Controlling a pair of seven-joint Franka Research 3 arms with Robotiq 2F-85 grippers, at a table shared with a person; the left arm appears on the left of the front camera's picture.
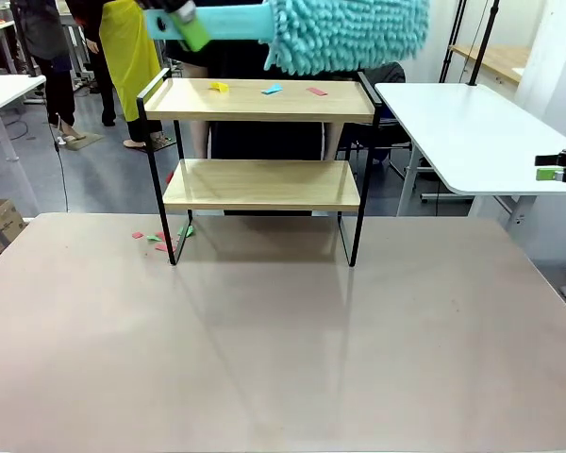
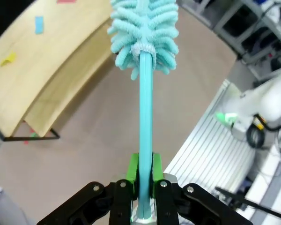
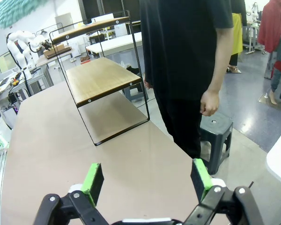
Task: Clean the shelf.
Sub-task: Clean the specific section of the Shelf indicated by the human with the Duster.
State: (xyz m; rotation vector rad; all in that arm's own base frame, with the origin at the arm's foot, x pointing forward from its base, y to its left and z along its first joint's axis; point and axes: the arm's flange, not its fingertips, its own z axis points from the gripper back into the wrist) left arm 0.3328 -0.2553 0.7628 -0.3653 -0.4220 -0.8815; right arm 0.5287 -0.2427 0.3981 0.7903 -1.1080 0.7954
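Observation:
The shelf [image 1: 260,184] stands at the table's far middle, two wooden boards in a black frame. On its top board lie a yellow scrap [image 1: 219,87], a blue scrap [image 1: 272,91] and a pink scrap [image 1: 317,92]. My left gripper [image 1: 193,28] is high above the shelf's left end, shut on the turquoise handle of a fluffy duster [image 1: 344,33]. The duster's head hangs over the top board's right half. The left wrist view shows the left gripper [image 2: 145,183] clamping the duster [image 2: 143,33], with the shelf [image 2: 47,70] below. My right gripper [image 1: 550,167] is off to the far right, and the right wrist view shows the right gripper [image 3: 147,180] open and empty.
A few paper scraps [image 1: 158,237] lie on the table [image 1: 283,359] by the shelf's front left leg. A person [image 3: 187,70] in black stands right behind the shelf [image 3: 103,79]. A white side table [image 1: 472,132] is at the right, and a grey stool [image 3: 218,136] is beside the person.

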